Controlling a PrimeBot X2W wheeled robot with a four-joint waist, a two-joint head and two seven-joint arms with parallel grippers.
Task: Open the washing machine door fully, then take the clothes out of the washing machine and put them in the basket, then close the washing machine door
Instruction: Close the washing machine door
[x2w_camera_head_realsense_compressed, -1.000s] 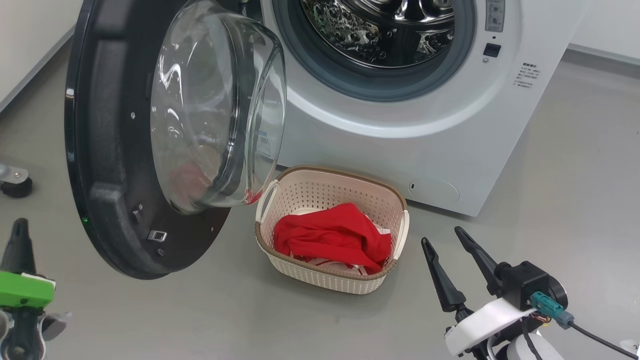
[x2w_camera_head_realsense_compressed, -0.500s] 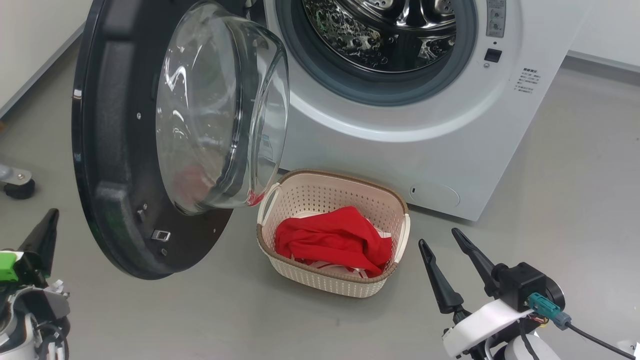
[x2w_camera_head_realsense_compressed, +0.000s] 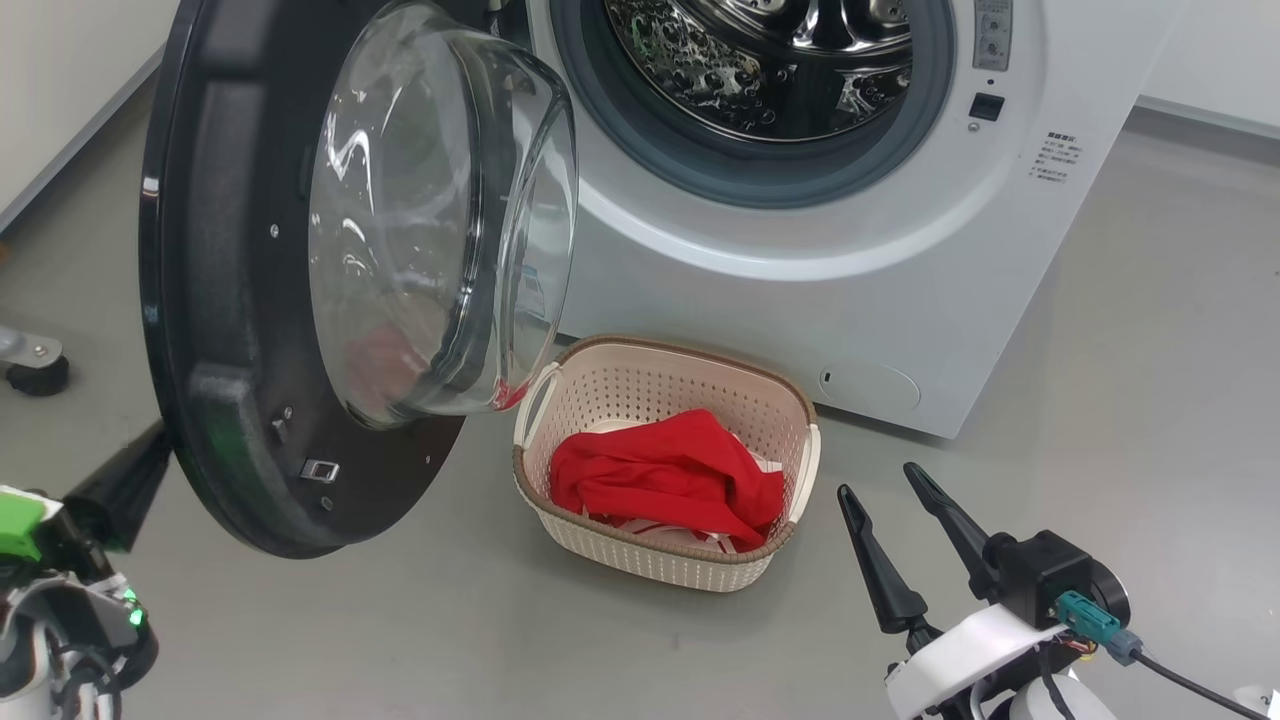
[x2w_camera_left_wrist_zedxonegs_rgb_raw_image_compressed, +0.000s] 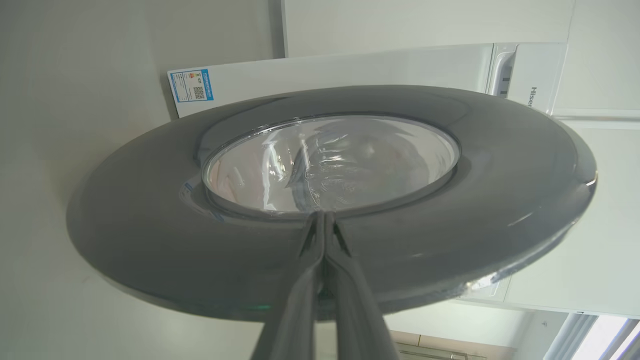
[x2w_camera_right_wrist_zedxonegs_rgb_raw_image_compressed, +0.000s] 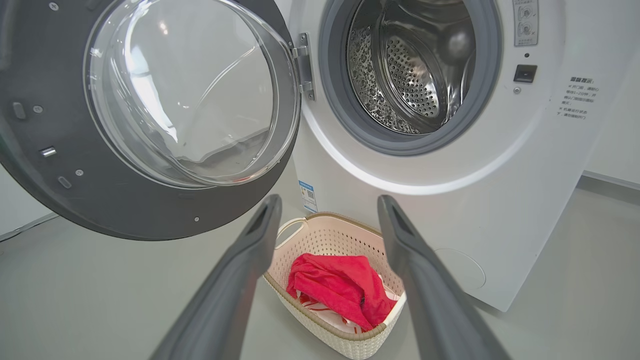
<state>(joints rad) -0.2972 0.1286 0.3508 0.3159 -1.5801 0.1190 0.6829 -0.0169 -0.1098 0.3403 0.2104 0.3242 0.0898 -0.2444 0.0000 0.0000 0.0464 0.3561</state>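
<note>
Clenched on nothing, the left gripper (x2w_camera_head_realsense_compressed: 152, 448) has its two long dark fingers pressed flat together at 8 o'clock in the head view. Its tip is just beside the lower outer edge of the large round washing machine door (x2w_camera_head_realsense_compressed: 200, 300), which has a glossy black rim and a bulging clear glass bowl; whether it touches I cannot tell. In the left wrist view the pinched tips (x2w_camera_left_wrist_zedxonegs_rgb_raw_image_compressed: 324, 216) point at the door's outer face (x2w_camera_left_wrist_zedxonegs_rgb_raw_image_compressed: 150, 225), at 6 o'clock of the glass.

The right gripper (x2w_camera_head_realsense_compressed: 880, 480) hangs at 5 o'clock in the head view over the grey floor (x2w_camera_head_realsense_compressed: 400, 620), its fingers spread wide and empty.

The door stands swung open at 9 o'clock of the big white front-loading washing machine (x2w_camera_head_realsense_compressed: 800, 300), and the steel perforated drum (x2w_camera_head_realsense_compressed: 770, 60) is in view. The small cream perforated plastic basket (x2w_camera_head_realsense_compressed: 650, 560) with a brown woven-look rim sits on the floor at 6 o'clock of the drum opening, near the machine's front. The clothes (x2w_camera_head_realsense_compressed: 670, 470) lie inside it, a plain bright red garment on top and red-and-white striped fabric beneath.
</note>
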